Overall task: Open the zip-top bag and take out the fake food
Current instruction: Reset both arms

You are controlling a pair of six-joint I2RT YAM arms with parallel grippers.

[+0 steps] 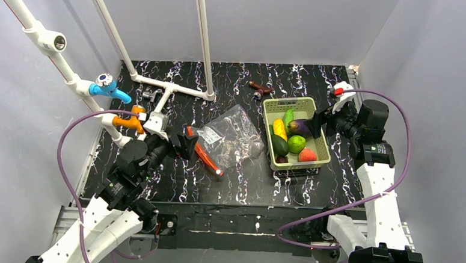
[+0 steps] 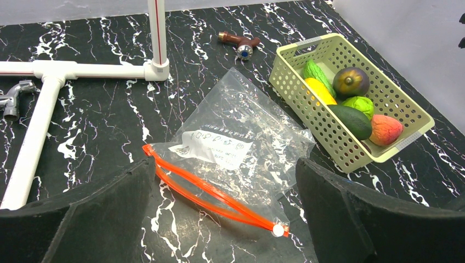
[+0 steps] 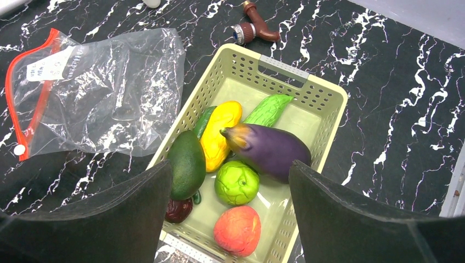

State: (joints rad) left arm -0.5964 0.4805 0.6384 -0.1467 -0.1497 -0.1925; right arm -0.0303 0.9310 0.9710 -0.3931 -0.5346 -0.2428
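Observation:
The clear zip-top bag (image 1: 233, 134) lies flat and empty on the black marbled table, and its red-orange zipper strip (image 2: 208, 189) gapes open in two strands. The fake food sits in the yellow-green basket (image 3: 285, 63): purple eggplant (image 3: 268, 148), green round fruit (image 3: 237, 182), red-orange tomato (image 3: 237, 230), dark avocado (image 3: 186, 161), yellow piece (image 3: 219, 131) and green cucumber (image 3: 268, 108). My left gripper (image 2: 225, 183) is open and empty, high above the table, to the left of the zipper edge. My right gripper (image 3: 230, 181) is open and empty high up at the basket's right side.
A brown faucet-like object (image 1: 260, 89) lies behind the basket. A white pipe frame (image 1: 172, 87) stands at the back left, with blue (image 1: 106, 89) and orange (image 1: 132, 120) fittings on the pipes at the left. Grey walls close in the table.

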